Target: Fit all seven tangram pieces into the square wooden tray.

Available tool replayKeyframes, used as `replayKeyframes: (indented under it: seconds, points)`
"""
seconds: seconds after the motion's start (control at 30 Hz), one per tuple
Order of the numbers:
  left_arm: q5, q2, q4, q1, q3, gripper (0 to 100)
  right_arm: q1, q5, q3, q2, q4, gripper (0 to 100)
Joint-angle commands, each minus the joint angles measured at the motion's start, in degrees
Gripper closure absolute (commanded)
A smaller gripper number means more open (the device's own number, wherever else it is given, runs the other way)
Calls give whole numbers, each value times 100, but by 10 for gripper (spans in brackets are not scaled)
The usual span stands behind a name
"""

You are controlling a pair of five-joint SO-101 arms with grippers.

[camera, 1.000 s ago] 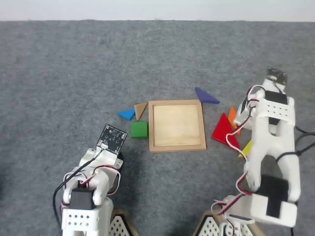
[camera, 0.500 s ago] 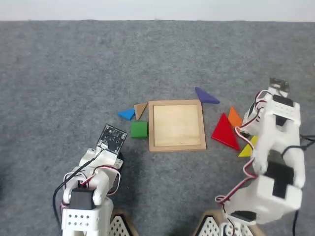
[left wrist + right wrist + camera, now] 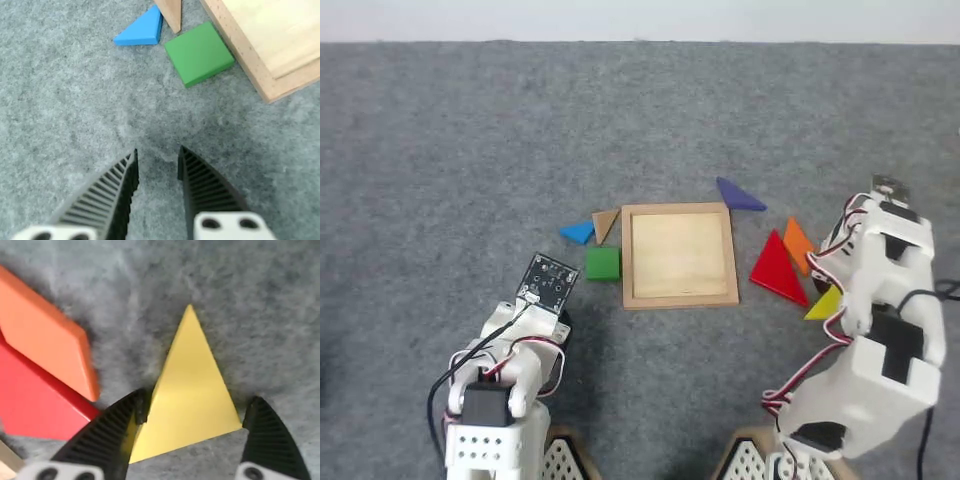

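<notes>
The right gripper (image 3: 200,400) stands spread around the yellow triangle (image 3: 187,390), which lies flat on the carpet (image 3: 265,300) near the orange piece (image 3: 47,335). The wooden tray (image 3: 680,298) sits between the red triangle (image 3: 777,268) and the green square (image 3: 199,53). The left gripper (image 3: 157,156), fingers parted, hovers near that square.

My left arm (image 3: 505,385) sits folded back on the near side of the wooden tray (image 3: 680,299), off its left corner, with the wrist aimed toward that corner. My left gripper (image 3: 157,155) points down and forward, its jaws parted by a narrow gap. My right arm (image 3: 882,320) stands to the right of the tray, wrist bent steeply downward. My right gripper (image 3: 197,407) hangs low, jaws spread wide.
</notes>
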Motion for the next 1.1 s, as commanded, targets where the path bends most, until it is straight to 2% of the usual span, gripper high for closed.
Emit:
replayKeyframes:
  seconds: [0.0,0.07,0.17,0.4,0.57,0.83,1.07]
  points:
    - [9,-88,35,-35,-66,863,136,-53,-88,-84,180,642]
    - [9,-88,35,-35,-66,863,66,-97,-88,-84,295,615]
    - [9,-88,35,-35,-66,863,31,-360,-88,-40,286,615]
    - [9,-88,35,-35,-66,863,13,-413,-88,66,40,619]
    - [9,-88,35,-35,-66,863,13,-396,-167,374,-31,712]
    - [9,-88,35,-35,-66,863,4,-404,-193,382,-22,719]
    - [9,-88,35,-35,-66,863,-92,-360,-211,40,-66,775]
